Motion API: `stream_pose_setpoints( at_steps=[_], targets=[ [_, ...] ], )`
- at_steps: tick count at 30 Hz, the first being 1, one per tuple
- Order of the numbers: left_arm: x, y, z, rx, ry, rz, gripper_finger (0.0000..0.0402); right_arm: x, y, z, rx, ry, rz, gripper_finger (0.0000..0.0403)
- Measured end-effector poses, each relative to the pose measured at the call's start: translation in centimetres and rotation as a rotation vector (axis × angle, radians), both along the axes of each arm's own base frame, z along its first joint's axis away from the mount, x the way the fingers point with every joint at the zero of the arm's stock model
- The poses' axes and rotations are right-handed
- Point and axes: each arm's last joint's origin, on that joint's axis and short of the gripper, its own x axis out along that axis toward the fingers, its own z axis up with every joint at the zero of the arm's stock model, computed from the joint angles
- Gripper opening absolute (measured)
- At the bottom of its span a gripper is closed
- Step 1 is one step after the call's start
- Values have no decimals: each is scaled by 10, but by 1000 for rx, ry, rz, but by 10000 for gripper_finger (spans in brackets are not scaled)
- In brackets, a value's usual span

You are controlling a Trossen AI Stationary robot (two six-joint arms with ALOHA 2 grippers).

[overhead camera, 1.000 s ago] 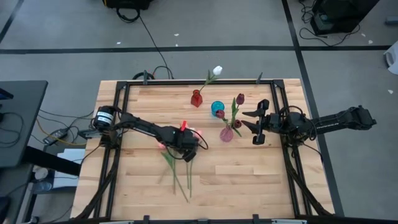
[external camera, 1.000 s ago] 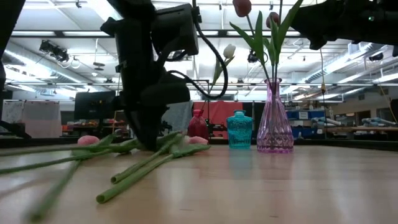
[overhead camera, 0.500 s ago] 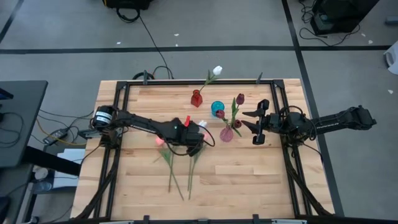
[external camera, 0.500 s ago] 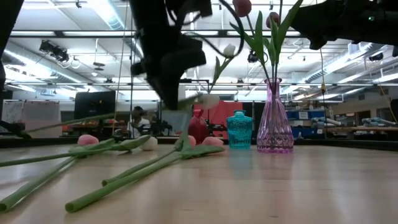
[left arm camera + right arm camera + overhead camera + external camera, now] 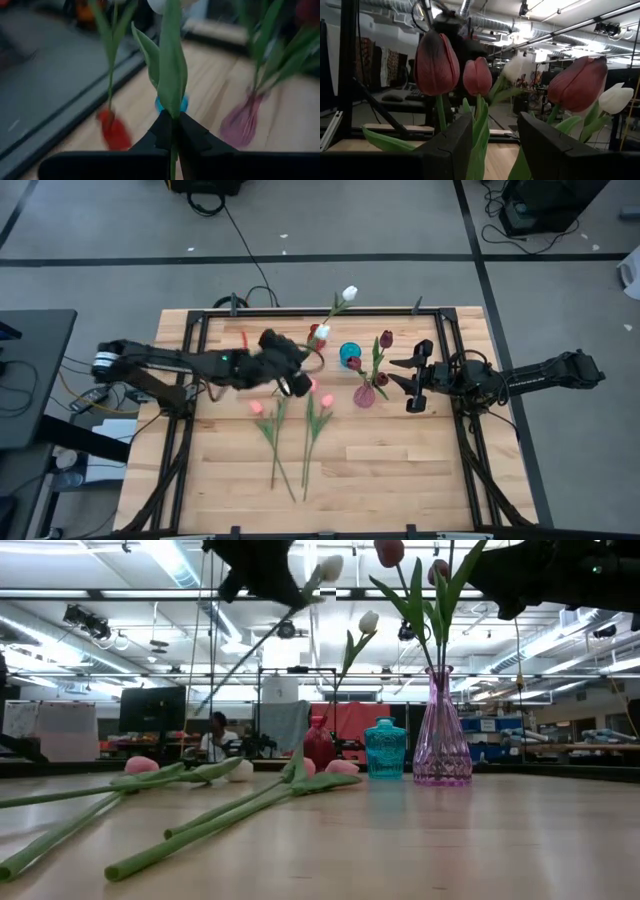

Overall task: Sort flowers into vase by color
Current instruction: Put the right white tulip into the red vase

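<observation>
My left gripper point(image 5: 300, 361) is raised above the table's far middle, shut on a white tulip with its head point(image 5: 322, 332) near the red vase point(image 5: 316, 340). The low view shows the tulip's head point(image 5: 328, 567) high up. The red vase holds another white tulip point(image 5: 349, 293). The pink glass vase point(image 5: 364, 395) holds maroon tulips point(image 5: 436, 62). Between them stands a blue vase point(image 5: 350, 355). Three pink-headed flowers point(image 5: 305, 435) lie flat on the wood. My right gripper point(image 5: 413, 379) waits open just right of the pink vase. My left gripper pinches the white tulip's thin stem point(image 5: 173, 131) between its two fingertips, just below the base of a leaf. The fingers come nearly level from the table's left and lie across the stem. The tulip is lifted clear, head up, its long stem point(image 5: 235, 670) slanting down below the gripper.
A black metal frame point(image 5: 195, 380) runs along the table's left, far and right sides. The near half of the wooden top point(image 5: 400, 480) is bare apart from the lying stems. Beyond the far edge is a room with desks and screens point(image 5: 150, 710).
My left gripper has risen from the tabletop and swung toward the far edge and the red vase, tipping from pointing down to nearly level. The white tulip has gone up with it and hangs clear of the table. The flowers left lying have shifted a little.
</observation>
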Motion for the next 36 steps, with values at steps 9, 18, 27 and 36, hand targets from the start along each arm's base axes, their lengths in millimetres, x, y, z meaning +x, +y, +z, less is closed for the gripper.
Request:
stream_pose_setpoints(
  at_steps=[9,18,27,36],
  targets=[
    [-8,55,-1,163,-276,-83,16,0,0,0,0,-2,0,169],
    [-16,82,25,382,-481,-94,16,0,0,0,-22,5,-8,169],
    [1,111,11,481,-604,-62,16,0,0,0,-48,4,-16,169],
    [16,132,-21,459,-533,-29,16,0,0,-1,-55,16,-18,169]
  ],
)
